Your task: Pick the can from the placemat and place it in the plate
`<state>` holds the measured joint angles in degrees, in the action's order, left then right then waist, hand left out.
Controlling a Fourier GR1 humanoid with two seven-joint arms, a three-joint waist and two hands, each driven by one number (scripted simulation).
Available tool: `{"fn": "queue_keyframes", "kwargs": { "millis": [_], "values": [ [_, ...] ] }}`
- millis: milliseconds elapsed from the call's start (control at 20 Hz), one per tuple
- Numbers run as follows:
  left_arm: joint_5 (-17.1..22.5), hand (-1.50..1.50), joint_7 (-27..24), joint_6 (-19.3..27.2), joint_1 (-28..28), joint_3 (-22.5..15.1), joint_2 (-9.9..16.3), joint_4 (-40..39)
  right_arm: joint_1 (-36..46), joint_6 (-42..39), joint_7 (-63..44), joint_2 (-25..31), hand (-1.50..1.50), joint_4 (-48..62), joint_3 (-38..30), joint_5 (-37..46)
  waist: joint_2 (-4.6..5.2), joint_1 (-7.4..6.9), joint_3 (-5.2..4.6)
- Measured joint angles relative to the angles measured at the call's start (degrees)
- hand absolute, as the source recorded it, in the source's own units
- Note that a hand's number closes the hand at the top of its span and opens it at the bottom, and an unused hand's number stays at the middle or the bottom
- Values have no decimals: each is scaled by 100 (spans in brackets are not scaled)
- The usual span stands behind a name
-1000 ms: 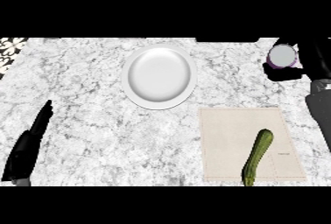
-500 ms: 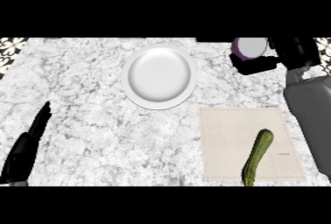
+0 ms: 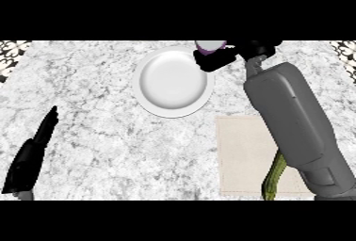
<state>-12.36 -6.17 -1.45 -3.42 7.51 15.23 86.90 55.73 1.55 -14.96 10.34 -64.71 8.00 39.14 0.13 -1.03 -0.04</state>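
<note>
My right hand (image 3: 230, 54) is curled round the purple can (image 3: 209, 46), of which only the pale top and a purple rim show. It hovers at the far right rim of the white plate (image 3: 172, 82). The grey right forearm (image 3: 295, 127) stretches across the beige placemat (image 3: 243, 155) and hides its right side. At the lower left edge of the counter my left hand (image 3: 31, 153) rests open, fingers pointing away from me.
A green cucumber (image 3: 274, 176) lies on the placemat, partly hidden under the right forearm. The marble counter (image 3: 97, 122) spreads between the plate and my left hand. Patterned edges show at the far corners.
My right hand has carried the can leftward from the far right of the counter to the plate's far right rim. The forearm now covers part of the placemat. The left hand stayed still.
</note>
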Motion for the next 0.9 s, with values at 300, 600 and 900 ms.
{"fn": "queue_keyframes", "kwargs": {
  "millis": [300,600,900],
  "values": [
    [-29,0,-60,-33,3,24,7,-23,796,104,-160,-651,150,1397,-40,165,23,-60,0],
    [-67,0,-120,-84,53,-33,-31,-68,1123,675,103,-939,150,2772,189,-46,57,-172,0],
    [-122,0,-235,-71,231,-81,-91,-279,1308,1130,206,-1012,-150,3634,127,-830,103,-323,-1]
  ]
}}
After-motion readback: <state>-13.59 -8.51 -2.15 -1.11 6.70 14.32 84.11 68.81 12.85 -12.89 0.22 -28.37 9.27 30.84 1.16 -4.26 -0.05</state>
